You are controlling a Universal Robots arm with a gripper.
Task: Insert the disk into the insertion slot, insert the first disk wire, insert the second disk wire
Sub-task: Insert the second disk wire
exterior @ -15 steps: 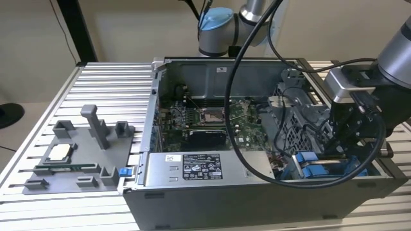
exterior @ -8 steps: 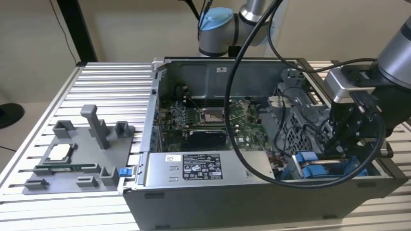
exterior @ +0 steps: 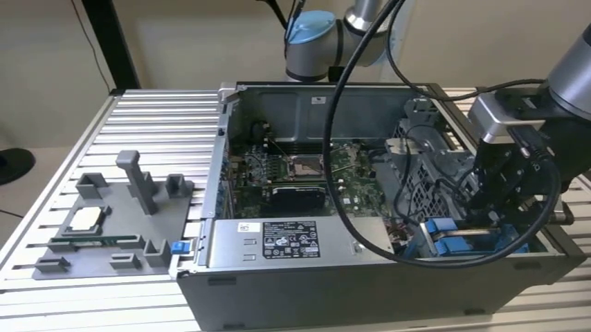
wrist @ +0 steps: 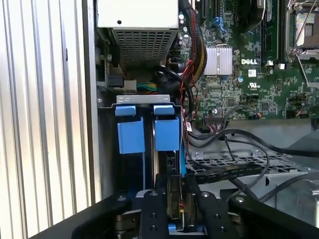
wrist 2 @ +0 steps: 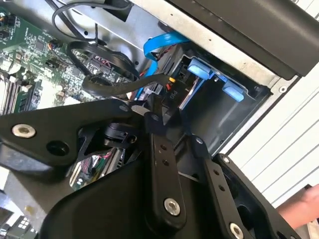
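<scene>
in the exterior view i see my arm reaching down into the near right corner of the open computer case, where the insertion slot shows its blue rails; the gripper is low over it, and from here i cannot tell how the fingers stand. left of the case a grey fixture tray sits on the ribbed aluminium table, with a beige wall behind.

in the first wrist view the fingers are closed on a dark connector, right at the slot with its two blue tabs, green motherboard beyond.

in the second wrist view the gripper pinches that connector at the slot. the disk itself i can't make out.
</scene>
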